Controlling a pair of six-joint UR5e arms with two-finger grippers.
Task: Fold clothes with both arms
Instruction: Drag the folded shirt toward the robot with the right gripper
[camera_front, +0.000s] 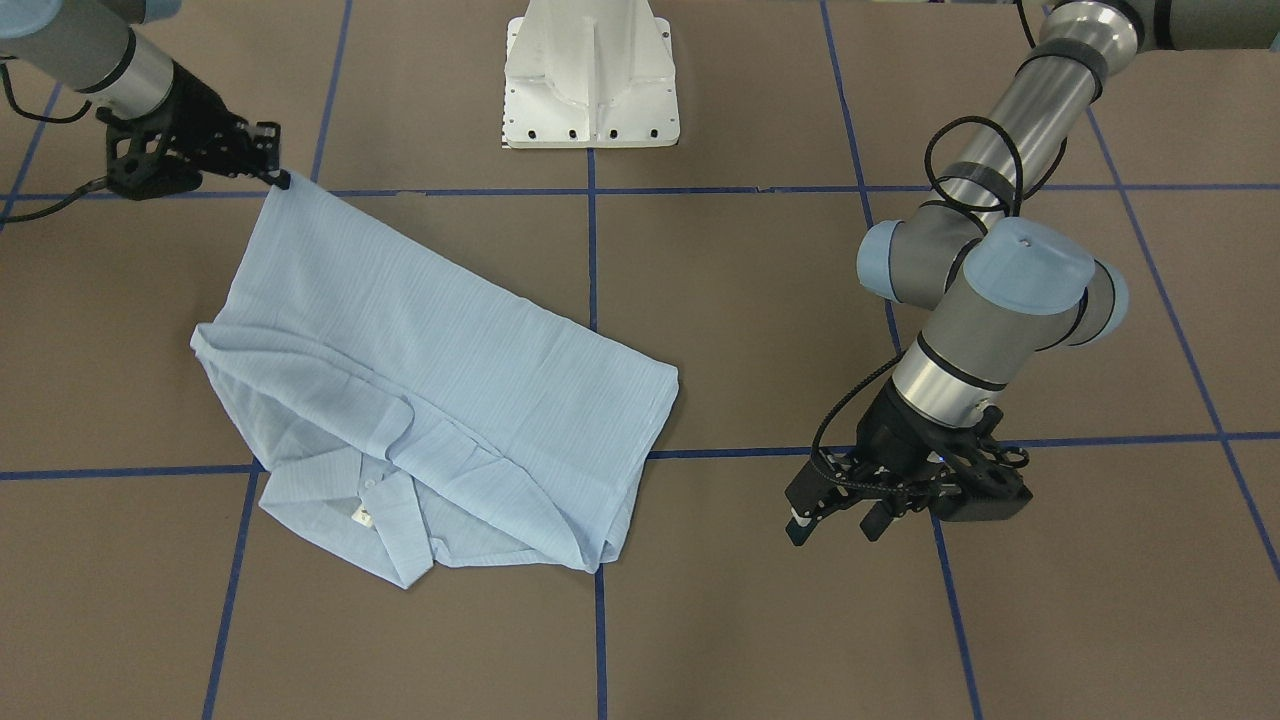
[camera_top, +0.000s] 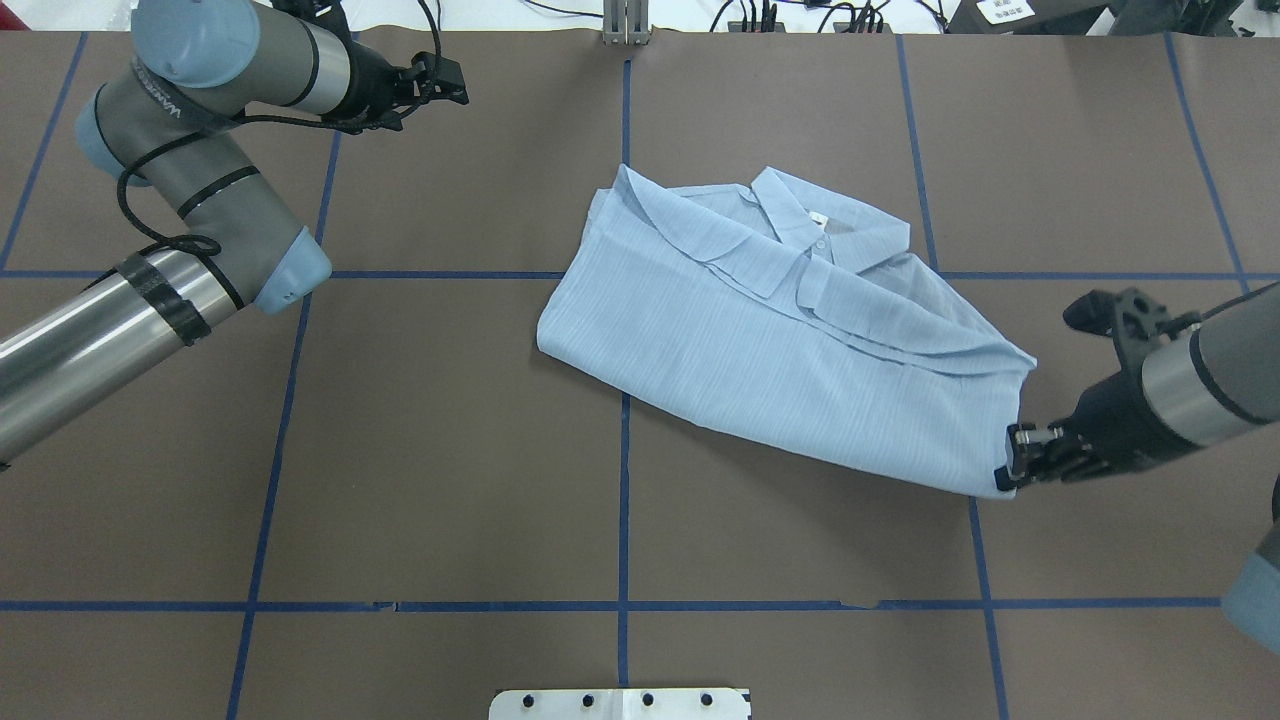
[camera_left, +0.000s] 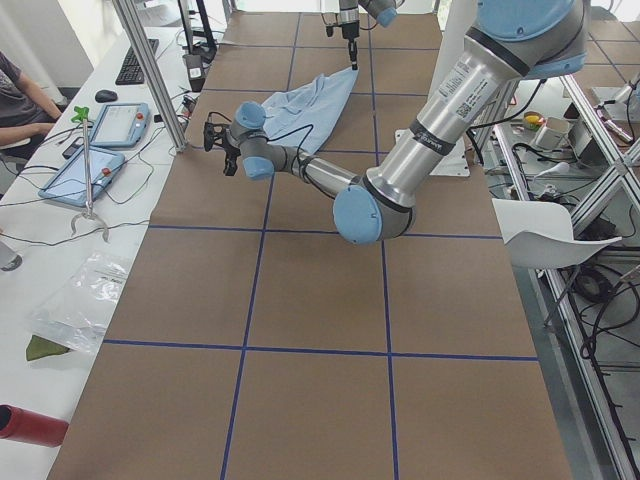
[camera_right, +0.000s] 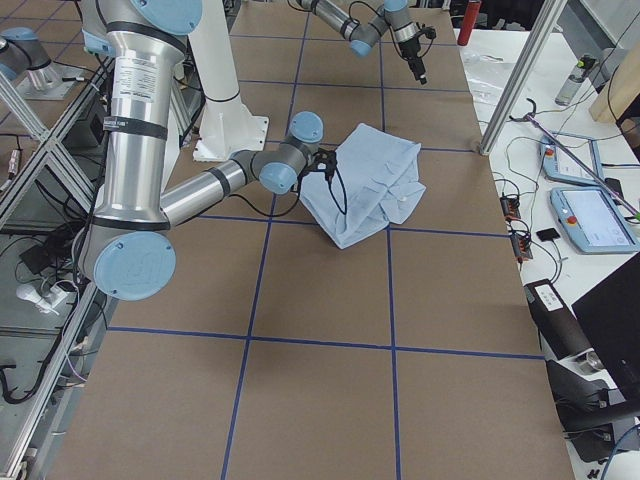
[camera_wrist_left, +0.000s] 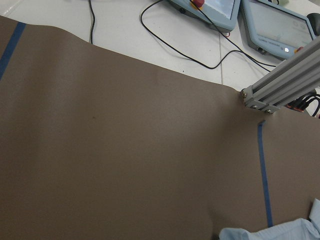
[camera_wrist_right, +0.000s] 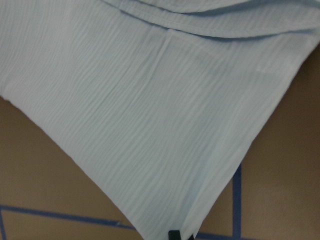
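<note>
Left arm (camera_top: 150, 300) reaches to the far left of the table (camera_top: 450, 450). Left claw (camera_top: 458, 82) hangs over bare surface, fingers spread wide, holding nothing, well apart from the shirt. Shirt (camera_top: 780, 340) lies folded right of centre, collar (camera_top: 800, 205) on the far side, 1 layer lapped over the front. Right claw (camera_top: 1008, 470) sits at the shirt's near right corner, fingers pinched onto the cloth there. Right arm (camera_top: 1200, 390) enters from the right edge.

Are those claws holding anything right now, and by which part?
The right gripper pinches the shirt by its corner farthest from the collar. The left gripper holds nothing.
</note>
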